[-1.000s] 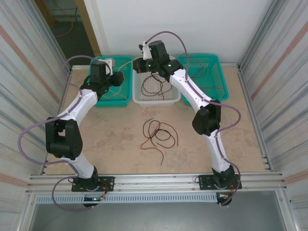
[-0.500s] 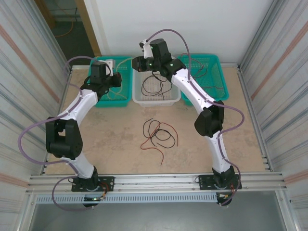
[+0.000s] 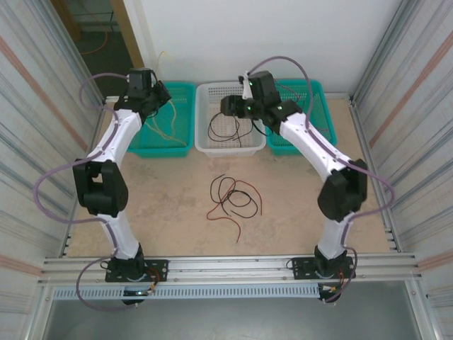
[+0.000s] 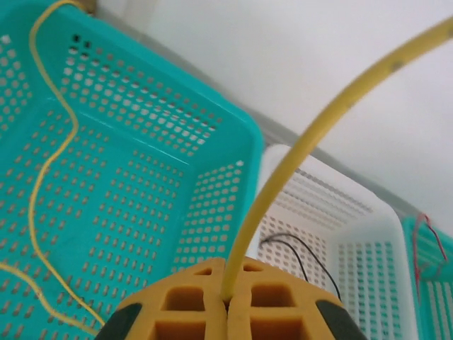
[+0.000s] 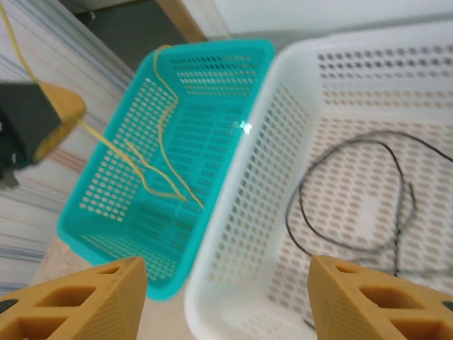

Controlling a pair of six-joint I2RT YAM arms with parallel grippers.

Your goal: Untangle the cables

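My left gripper [image 4: 228, 301] is shut on a yellow cable [image 4: 283, 177] that rises steeply from its pads; it hangs over the left teal basket [image 3: 177, 145], where the rest of the yellow cable [image 5: 163, 127] trails down. My right gripper [image 5: 226, 297] stands open above the white basket [image 3: 212, 147], nothing between its fingers [image 5: 78, 297]. A black cable [image 5: 304, 205] lies curled in the white basket. A tangle of red and black cables [image 3: 233, 198] rests on the table's middle. A red cable [image 3: 311, 117] lies in the right teal basket [image 3: 322, 92].
The three baskets stand side by side against the back wall. Corrugated metal walls close in the table [image 3: 163, 212] left and right. Lavender hoses loop off both arms. Bare tabletop surrounds the central tangle.
My left gripper has risen and pulled back toward the far left, drawing the yellow cable up. The right arm has swung rightward, its gripper now over the white basket's middle.
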